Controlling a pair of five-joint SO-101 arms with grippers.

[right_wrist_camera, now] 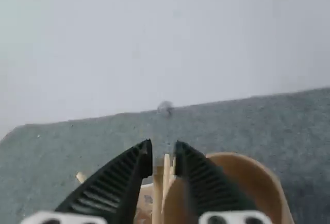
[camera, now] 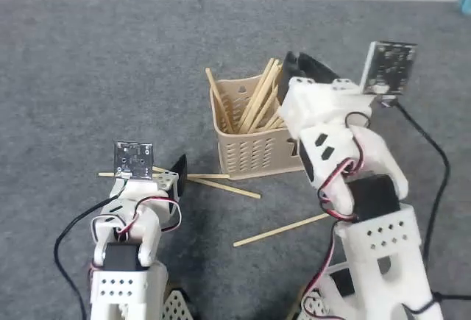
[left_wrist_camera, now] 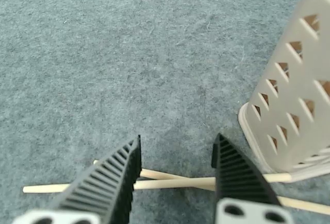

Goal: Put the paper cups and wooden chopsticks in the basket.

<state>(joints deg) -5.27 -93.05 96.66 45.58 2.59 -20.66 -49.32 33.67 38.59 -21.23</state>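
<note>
Two chopsticks (left_wrist_camera: 175, 184) crossed, beneath left gripper (left_wrist_camera: 178, 138)

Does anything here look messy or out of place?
Yes. A crossed pair of wooden chopsticks lies loose on the carpet beside the basket, under the left pincer. A third chopstick lies nearer the right arm.

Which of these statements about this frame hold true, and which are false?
1. The basket stands upright with chopsticks inside. True.
2. The left gripper is shut on a chopstick. False: it is open, astride two crossed chopsticks on the carpet.
3. A single chopstick lies on the carpet, apart from the basket. True.
4. The right gripper is down at the carpet. False: it is up by the basket's rim.
</note>
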